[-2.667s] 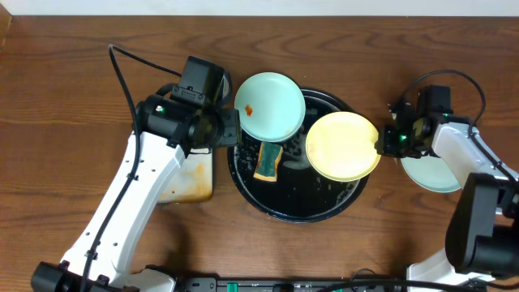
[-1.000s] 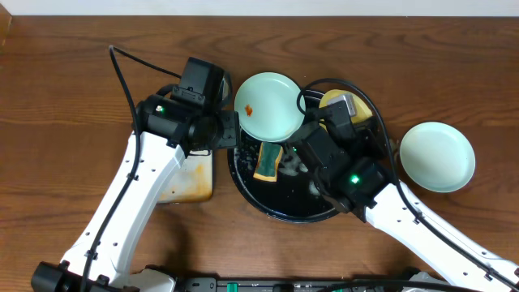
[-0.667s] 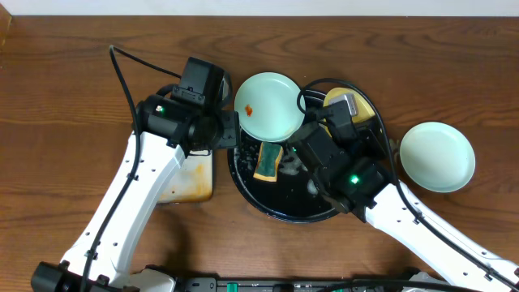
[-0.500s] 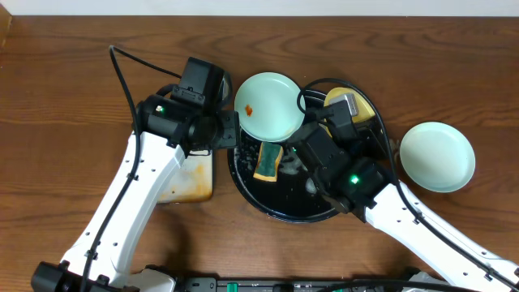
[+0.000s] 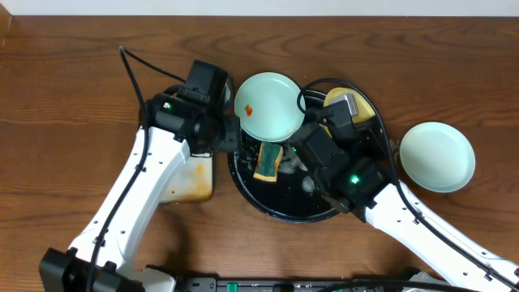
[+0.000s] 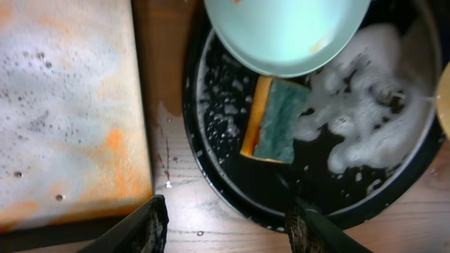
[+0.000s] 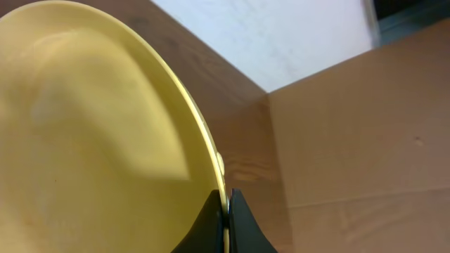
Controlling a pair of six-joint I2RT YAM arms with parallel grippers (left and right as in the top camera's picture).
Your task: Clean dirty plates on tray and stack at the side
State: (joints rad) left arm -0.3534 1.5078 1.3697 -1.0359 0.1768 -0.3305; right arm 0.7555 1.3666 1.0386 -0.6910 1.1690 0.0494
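The black tray [image 5: 284,199] holds soapy foam and a yellow-green sponge [image 5: 268,161]. A mint plate [image 5: 269,105] with an orange smear leans on its far-left rim. My left gripper [image 6: 228,228] hovers open and empty over the tray's left rim [image 6: 211,176], short of the sponge [image 6: 275,119] and the mint plate [image 6: 285,31]. My right gripper [image 7: 227,211] is shut on the edge of the yellow plate [image 7: 98,140], held tilted over the tray's far right side. In the overhead view the yellow plate [image 5: 350,104] mostly hides behind the right arm. A second mint plate [image 5: 436,156] lies on the table at the right.
A rectangular orange-stained metal pan [image 5: 190,174] with suds sits left of the tray, under the left arm. The right arm crosses the tray's right half. A cardboard box [image 7: 365,140] shows beyond the table in the right wrist view.
The right arm left the mint plate at the right and now holds the yellow plate up over the tray. In the last half second the left arm shifted slightly right.
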